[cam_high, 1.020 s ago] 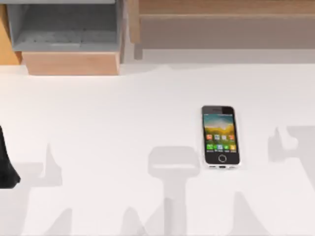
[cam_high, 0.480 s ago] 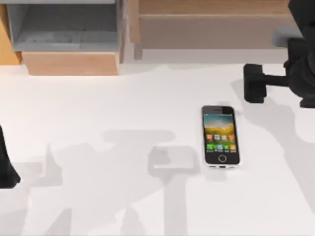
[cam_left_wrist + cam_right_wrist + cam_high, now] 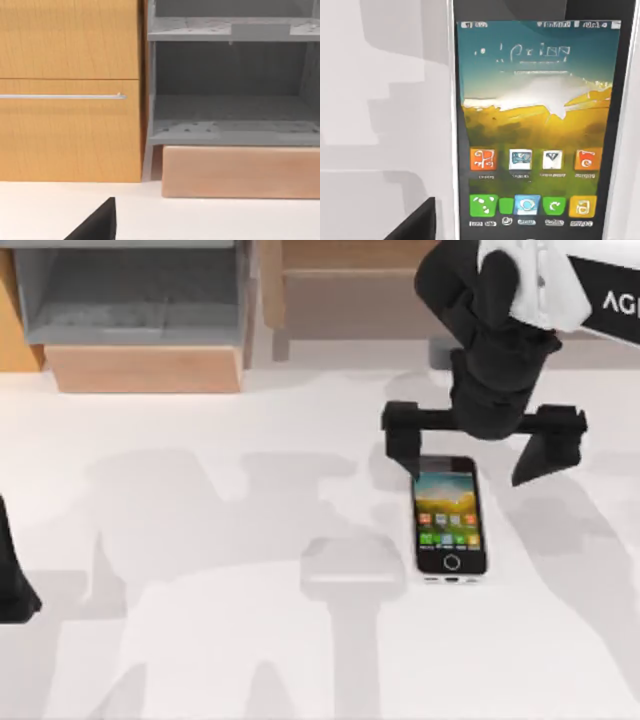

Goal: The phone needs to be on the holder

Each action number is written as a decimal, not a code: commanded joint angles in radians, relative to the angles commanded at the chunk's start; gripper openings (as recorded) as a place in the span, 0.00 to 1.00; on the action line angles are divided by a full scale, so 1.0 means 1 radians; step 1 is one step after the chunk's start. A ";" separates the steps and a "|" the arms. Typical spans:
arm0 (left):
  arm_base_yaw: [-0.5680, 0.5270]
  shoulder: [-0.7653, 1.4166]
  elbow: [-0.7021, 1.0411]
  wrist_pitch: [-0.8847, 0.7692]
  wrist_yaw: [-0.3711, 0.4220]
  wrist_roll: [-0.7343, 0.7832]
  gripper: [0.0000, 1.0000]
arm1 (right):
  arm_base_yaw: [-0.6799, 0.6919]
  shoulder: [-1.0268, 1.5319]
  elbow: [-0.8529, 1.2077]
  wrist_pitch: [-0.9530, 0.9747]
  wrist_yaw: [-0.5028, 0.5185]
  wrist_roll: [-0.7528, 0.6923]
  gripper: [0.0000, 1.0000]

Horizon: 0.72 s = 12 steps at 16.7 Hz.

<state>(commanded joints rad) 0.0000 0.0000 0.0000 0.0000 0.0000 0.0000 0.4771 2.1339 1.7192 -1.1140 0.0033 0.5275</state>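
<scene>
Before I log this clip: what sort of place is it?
Probably a rendered office or home desk: a white table, a wooden cabinet beside grey shelves, and a phone lying flat.

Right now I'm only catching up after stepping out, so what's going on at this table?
The right gripper hangs over the far end of the phone, fingers spread wide to either side, nothing held. The phone lies flat, screen up, on the white table, right of centre, not yet picked up. The right wrist view looks straight down on its lit screen. The left arm sits parked at the table's left edge, its wrist camera facing the wooden cabinet and the grey shelf unit at the back.
</scene>
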 joint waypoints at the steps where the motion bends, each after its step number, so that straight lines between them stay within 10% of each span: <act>1: 0.000 0.000 0.000 0.000 0.000 0.000 1.00 | 0.007 0.025 0.025 -0.013 -0.001 0.007 1.00; 12: 0.000 0.000 0.000 0.000 0.000 0.000 1.00 | 0.011 0.088 -0.026 0.097 -0.001 0.012 1.00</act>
<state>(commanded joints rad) 0.0000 0.0000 0.0000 0.0000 0.0000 0.0000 0.4879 2.2220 1.6928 -1.0169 0.0026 0.5395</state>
